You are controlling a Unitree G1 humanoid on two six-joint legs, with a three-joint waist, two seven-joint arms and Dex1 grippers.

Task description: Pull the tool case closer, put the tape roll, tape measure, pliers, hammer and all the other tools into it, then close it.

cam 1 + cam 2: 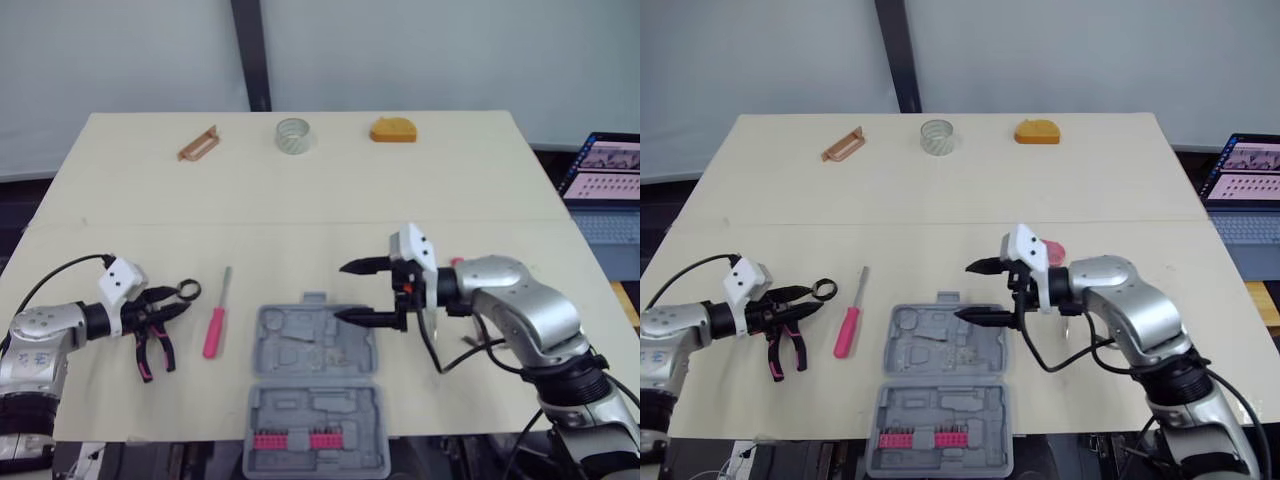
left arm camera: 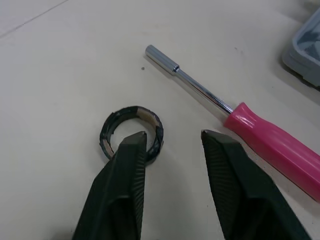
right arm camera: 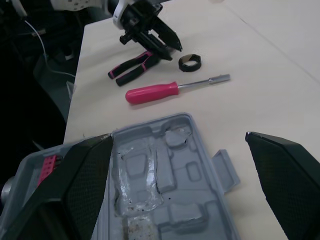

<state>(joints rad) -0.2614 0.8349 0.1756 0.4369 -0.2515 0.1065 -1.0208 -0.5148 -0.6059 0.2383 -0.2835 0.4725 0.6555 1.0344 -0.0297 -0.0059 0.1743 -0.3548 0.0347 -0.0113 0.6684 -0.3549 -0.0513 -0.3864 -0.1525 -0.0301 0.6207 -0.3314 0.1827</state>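
The grey tool case lies open at the table's front edge, its moulded trays bare except for a pink bit strip. My right gripper hovers open over its far right corner, holding nothing. To the left lie a pink screwdriver, a small black tape ring and pink-handled pliers. My left gripper is partly open above the table, one fingertip over the ring's edge. At the far edge sit a clear tape roll and an orange block.
A brown tool lies at the far left of the table. An open laptop stands off the table's right side. A small pink thing peeks out behind my right wrist. Black cables trail from both arms.
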